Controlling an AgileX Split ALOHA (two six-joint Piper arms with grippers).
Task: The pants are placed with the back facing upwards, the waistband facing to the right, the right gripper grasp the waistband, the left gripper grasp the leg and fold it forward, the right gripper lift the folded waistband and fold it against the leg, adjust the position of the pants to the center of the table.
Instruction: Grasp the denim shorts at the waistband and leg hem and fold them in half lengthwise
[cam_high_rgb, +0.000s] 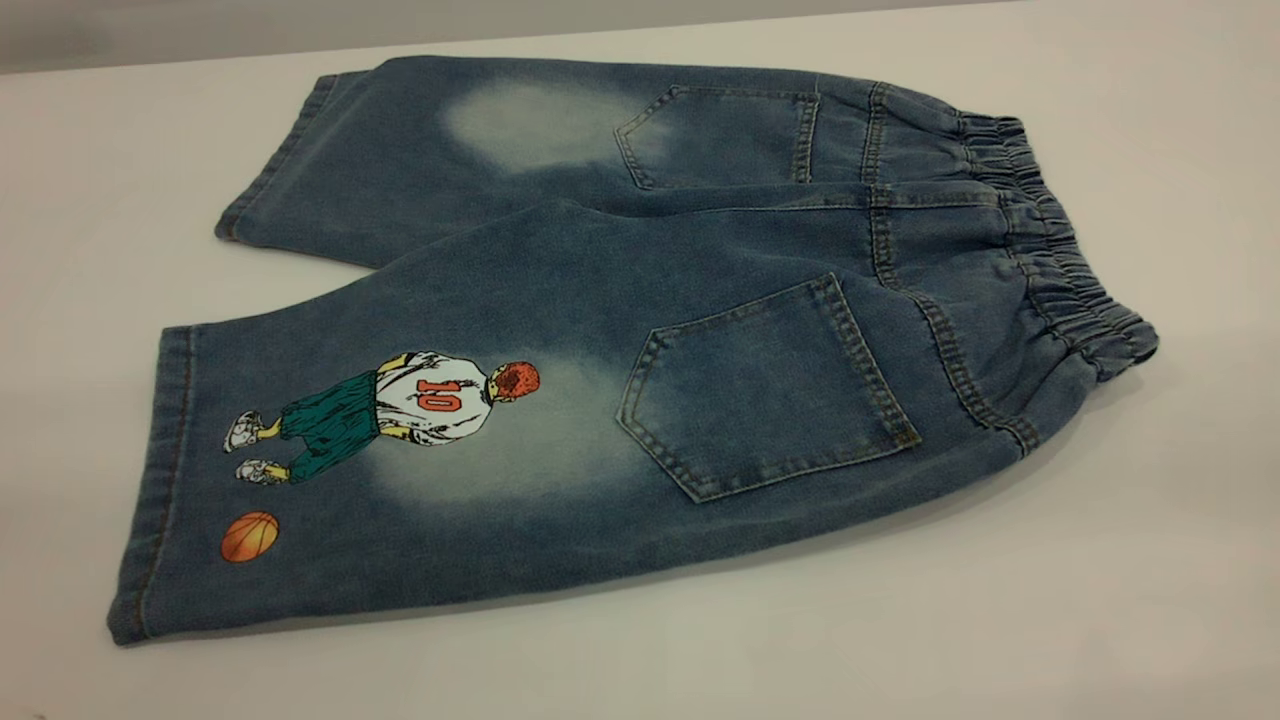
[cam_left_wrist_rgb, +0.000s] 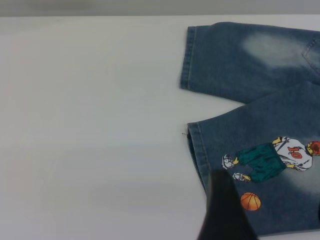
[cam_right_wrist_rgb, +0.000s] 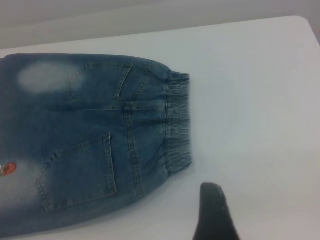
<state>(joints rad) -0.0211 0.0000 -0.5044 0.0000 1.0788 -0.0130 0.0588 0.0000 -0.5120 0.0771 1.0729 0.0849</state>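
Note:
The pants (cam_high_rgb: 640, 330) lie flat on the white table (cam_high_rgb: 1100, 600), back up, two patch pockets showing. The waistband (cam_high_rgb: 1060, 260) points right. The leg (cam_high_rgb: 400, 450) with the number 10 player and an orange basketball (cam_high_rgb: 249, 536) is nearest the camera. Neither gripper appears in the exterior view. In the left wrist view, my left gripper (cam_left_wrist_rgb: 270, 197) hangs open above that leg's hem, one black finger (cam_left_wrist_rgb: 225, 210) beside the ball (cam_left_wrist_rgb: 250, 201). In the right wrist view, one black finger (cam_right_wrist_rgb: 212, 212) of my open right gripper (cam_right_wrist_rgb: 267, 205) is over bare table just off the waistband (cam_right_wrist_rgb: 178, 125).
The plain leg (cam_high_rgb: 420, 160) with a pale faded patch lies behind the printed one. The table's far edge (cam_high_rgb: 150, 62) runs close behind the pants. Its rounded corner (cam_right_wrist_rgb: 305, 22) shows in the right wrist view. Bare tabletop surrounds the pants.

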